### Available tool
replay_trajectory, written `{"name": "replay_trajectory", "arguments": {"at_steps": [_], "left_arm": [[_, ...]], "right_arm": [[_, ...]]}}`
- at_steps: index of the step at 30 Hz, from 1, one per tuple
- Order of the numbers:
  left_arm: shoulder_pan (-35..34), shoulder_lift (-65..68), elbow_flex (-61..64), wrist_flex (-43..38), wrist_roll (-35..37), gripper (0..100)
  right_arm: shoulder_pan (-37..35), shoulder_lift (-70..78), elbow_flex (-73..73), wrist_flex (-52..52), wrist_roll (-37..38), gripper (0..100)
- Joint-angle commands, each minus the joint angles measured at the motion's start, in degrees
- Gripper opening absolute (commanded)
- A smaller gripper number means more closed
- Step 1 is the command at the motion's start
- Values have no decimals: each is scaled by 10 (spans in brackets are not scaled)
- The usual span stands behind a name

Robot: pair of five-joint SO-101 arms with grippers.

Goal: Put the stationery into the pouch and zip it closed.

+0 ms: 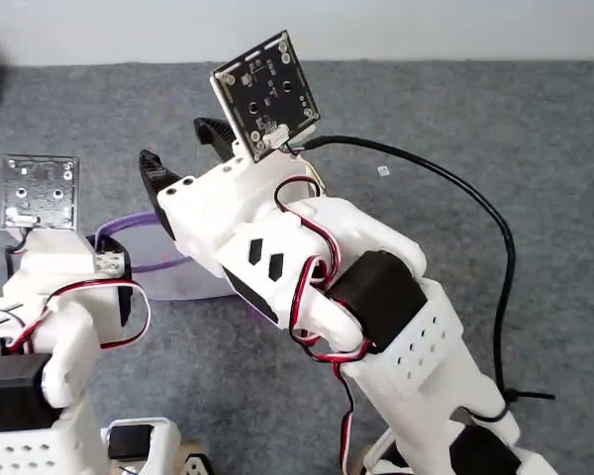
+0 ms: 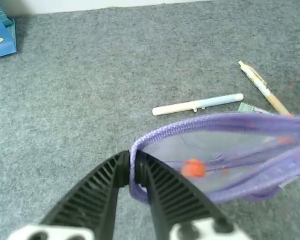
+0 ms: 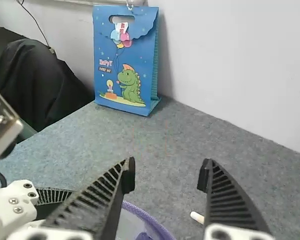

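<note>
The pouch (image 2: 225, 165) is clear with a purple zipper rim; it hangs open above the grey carpet and an orange item (image 2: 192, 168) shows through it. My left gripper (image 2: 132, 172) is shut on the pouch's rim at one end. Beyond the pouch lie a white and pale-blue pen (image 2: 197, 104) and a yellow and white pen (image 2: 262, 86). In the high view the pouch (image 1: 153, 262) sits between the arms. My right gripper (image 1: 181, 153) hangs open above its far side. In the right wrist view my right gripper (image 3: 165, 177) is open and empty over the pouch's rim (image 3: 145, 220).
A blue gift bag (image 3: 125, 60) with a dinosaur stands against the wall. A dark bundle (image 3: 35, 85) lies beside it. My right arm's black cable (image 1: 475, 208) loops above the carpet on the right, near a small white scrap (image 1: 383, 171). A green edge (image 2: 250, 107) peeks from behind the pouch.
</note>
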Motion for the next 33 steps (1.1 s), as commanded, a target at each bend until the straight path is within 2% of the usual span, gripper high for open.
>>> {"name": "replay_trajectory", "arguments": {"at_steps": [1, 6, 12, 17, 21, 25, 33], "left_arm": [[3, 5, 17, -1, 5, 11], [3, 5, 17, -1, 5, 11], [3, 5, 17, -1, 5, 11], [3, 5, 17, -1, 5, 11], [3, 5, 17, -1, 5, 11], [3, 5, 17, -1, 5, 11], [3, 5, 17, -1, 4, 11]], "right_arm": [[8, -7, -3, 5, 22, 161], [125, 0, 0, 4, 18, 125], [225, 57, 18, 30, 23, 72], [268, 157, 16, 100, 23, 88], [294, 247, 15, 110, 52, 162], [307, 322, 15, 107, 73, 221], [325, 455, 15, 27, 76, 220]]}}
